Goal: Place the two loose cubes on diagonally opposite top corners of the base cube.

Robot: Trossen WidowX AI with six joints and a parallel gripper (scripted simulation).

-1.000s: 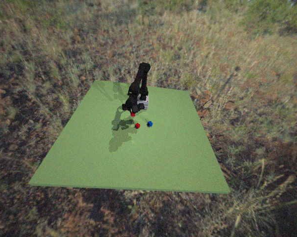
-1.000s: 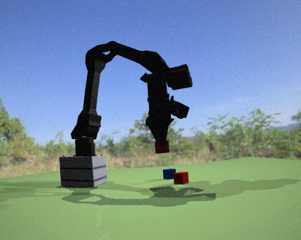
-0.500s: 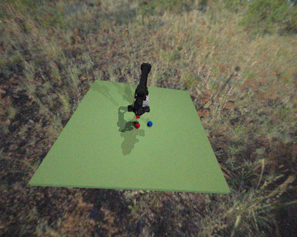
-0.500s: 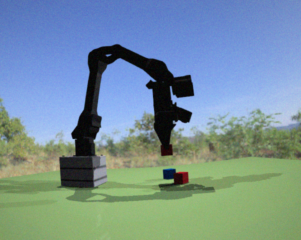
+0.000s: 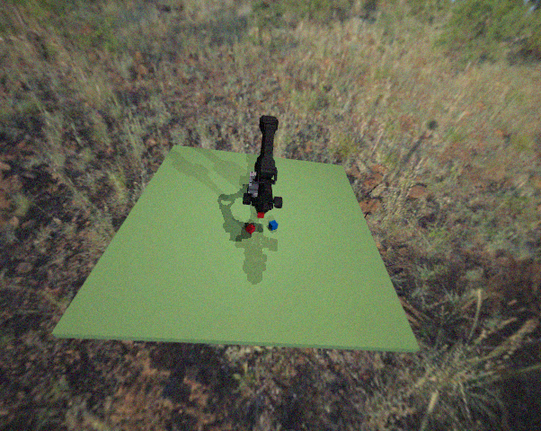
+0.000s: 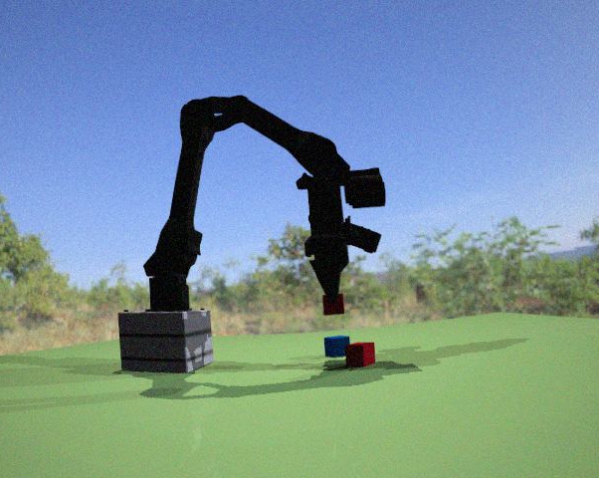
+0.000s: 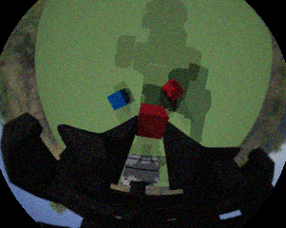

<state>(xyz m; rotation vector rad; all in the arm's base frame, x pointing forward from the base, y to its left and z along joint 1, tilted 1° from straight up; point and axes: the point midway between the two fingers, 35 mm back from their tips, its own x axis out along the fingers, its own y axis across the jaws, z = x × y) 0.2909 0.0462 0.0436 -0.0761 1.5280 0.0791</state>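
Observation:
My gripper [image 6: 332, 297] [image 7: 152, 123] is shut on a red cube [image 5: 261, 215] [image 6: 333, 305] [image 7: 152, 121] and holds it in the air, about level, well above the table. A blue cube [image 5: 273, 225] [image 6: 336, 346] [image 7: 117, 100] rests on the table. A second red cube [image 5: 250, 228] [image 6: 360, 354] [image 7: 172, 89] rests on the table a short way from the blue one, with a gap between them. The blue cube is the only one of its colour. In the top view the arm hides the fingertips.
The green table [image 5: 206, 296] [image 6: 269, 432] carries the arm's grey block-shaped base [image 6: 151, 342] [image 7: 142, 168], behind the cubes in the top view. The arm's shadow falls around the red cube on the table.

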